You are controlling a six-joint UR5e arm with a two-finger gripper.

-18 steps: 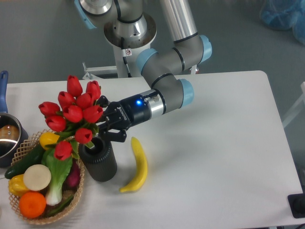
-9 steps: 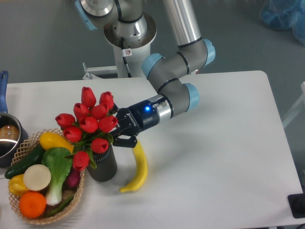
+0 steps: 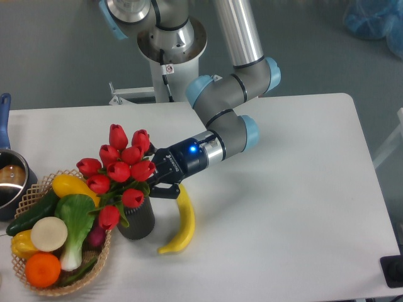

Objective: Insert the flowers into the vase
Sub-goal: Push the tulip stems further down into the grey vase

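Observation:
The flowers (image 3: 123,170), a bunch of red tulip buds with green stems, lean left over the vase (image 3: 138,222), a short dark ribbed cylinder at the front left of the table. Their stems run down into the vase's mouth, and the lower ends are hidden. My gripper (image 3: 153,175) reaches in from the right well above the level of the vase's rim. It is shut on the stems just below the buds. Leaves and buds hide part of its fingers.
A yellow banana (image 3: 181,220) lies just right of the vase, under my wrist. A wicker basket (image 3: 102,259) of vegetables and fruit touches the vase's left side. A blue-handled metal pot (image 3: 9,182) stands at the left edge. The arm's base (image 3: 167,44) stands behind the table.
My gripper carried the flowers right and down, from above the basket to over the vase. The stems have sunk into the vase's mouth. In the last half second the movement was small.

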